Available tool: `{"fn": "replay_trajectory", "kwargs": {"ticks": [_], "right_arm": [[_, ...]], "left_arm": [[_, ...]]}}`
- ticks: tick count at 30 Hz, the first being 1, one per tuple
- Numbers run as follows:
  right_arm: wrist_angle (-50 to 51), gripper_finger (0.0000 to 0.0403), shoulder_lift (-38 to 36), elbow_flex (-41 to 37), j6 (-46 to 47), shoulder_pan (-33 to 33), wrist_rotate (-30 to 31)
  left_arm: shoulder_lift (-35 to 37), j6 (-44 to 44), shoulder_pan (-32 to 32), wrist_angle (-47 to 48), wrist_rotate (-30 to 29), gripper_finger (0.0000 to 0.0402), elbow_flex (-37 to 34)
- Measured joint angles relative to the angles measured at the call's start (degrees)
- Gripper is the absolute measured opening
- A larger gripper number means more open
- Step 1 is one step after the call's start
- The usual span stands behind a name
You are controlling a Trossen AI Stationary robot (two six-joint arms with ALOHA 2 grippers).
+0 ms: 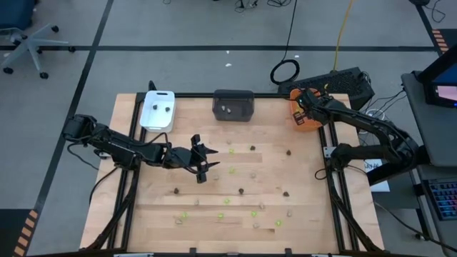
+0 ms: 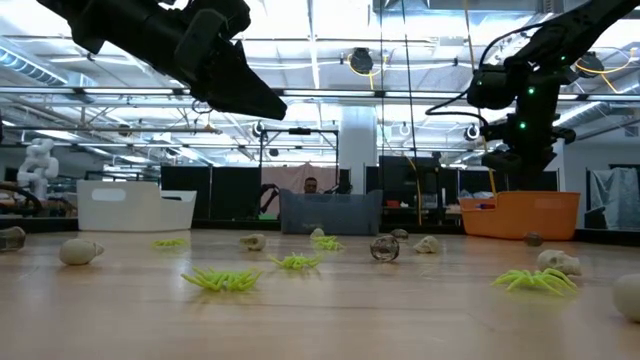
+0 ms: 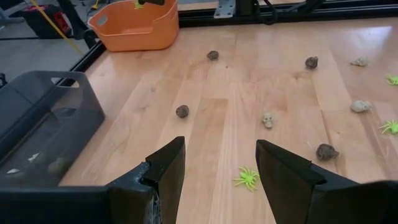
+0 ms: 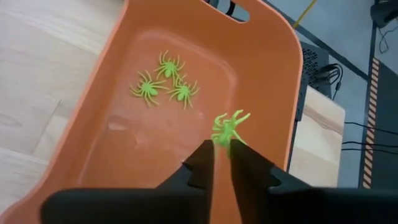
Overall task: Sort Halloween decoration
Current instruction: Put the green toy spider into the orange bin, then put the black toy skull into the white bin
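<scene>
Small Halloween decoration pieces lie scattered on the wooden table: lime green spiders (image 1: 231,171), pale skulls (image 3: 267,119) and dark lumps (image 3: 182,111). Three green spiders (image 4: 163,82) lie inside the orange tray (image 4: 261,68) at the far right corner. My right gripper (image 4: 222,152) hangs over that tray, with one more green spider (image 4: 227,126) at its fingertips. My left gripper (image 3: 221,158) stands open above the table's left middle, with nothing between its fingers. My right gripper pinches the green spider's lower body (image 4: 221,139) between the free ends of its two fingers, which stand only a narrow gap apart. The fingers slant down from above. The spider sticks out beyond the tips, clear of the orange tray's floor.
A white tray (image 1: 158,111) stands at the far left and a dark grey tray (image 1: 233,105) at the far middle, each with a few pieces inside. Black rails (image 1: 327,178) frame the table. A person shows behind the table in the low view.
</scene>
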State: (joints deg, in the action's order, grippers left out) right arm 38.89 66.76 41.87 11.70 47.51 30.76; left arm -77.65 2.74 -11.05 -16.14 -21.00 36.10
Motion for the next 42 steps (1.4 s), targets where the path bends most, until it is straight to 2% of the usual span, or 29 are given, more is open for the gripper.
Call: {"fn": "replay_trajectory", "kwargs": {"ticks": [7, 11, 20, 23, 27, 32, 34, 37, 42], "right_arm": [[-0.4, 0.0130, 0.0, 0.0, 1.1, -0.4, 1.2], [0.7, 0.0162, -0.9, 1.0, 1.1, -1.4, 4.0], [7.4, 0.0165, -2.5, 4.6, -0.5, -1.5, 3.6], [8.2, 0.0165, -2.4, 4.6, -2.6, -1.4, 0.1], [8.2, 0.0139, -2.4, 4.6, -3.4, -0.8, -5.5], [8.1, 0.0028, -2.1, 4.6, -1.9, 0.2, -8.0], [7.3, 0.0010, -2.1, 4.6, -0.9, 0.4, -8.4], [7.2, 0.0043, -2.1, 4.6, 0.8, 0.6, -8.4], [7.2, 0.0137, -2.2, 4.6, 0.4, 0.9, -8.4]], "left_arm": [[0.0, 0.0, 0.0, 0.0, 0.0, 0.0196, 0.0], [0.0, -0.1, 0.0, 0.0, 0.0, 0.0196, 0.0], [0.0, -0.1, 0.0, 0.4, 0.0, 0.0196, 0.0], [0.0, -0.1, 0.0, 0.6, 0.0, 0.0196, 0.0], [0.0, -0.1, 0.0, 1.1, 0.2, 0.0196, 0.0], [0.0, 0.0, 0.0, 1.9, 0.2, 0.0196, 0.0], [0.0, 0.0, -0.2, 1.9, 0.3, 0.0196, 0.0], [0.0, -0.1, -0.8, 1.8, 0.3, 0.0196, 0.0], [0.0, -0.1, -1.0, 1.8, 0.3, 0.0196, 0.0]]}}
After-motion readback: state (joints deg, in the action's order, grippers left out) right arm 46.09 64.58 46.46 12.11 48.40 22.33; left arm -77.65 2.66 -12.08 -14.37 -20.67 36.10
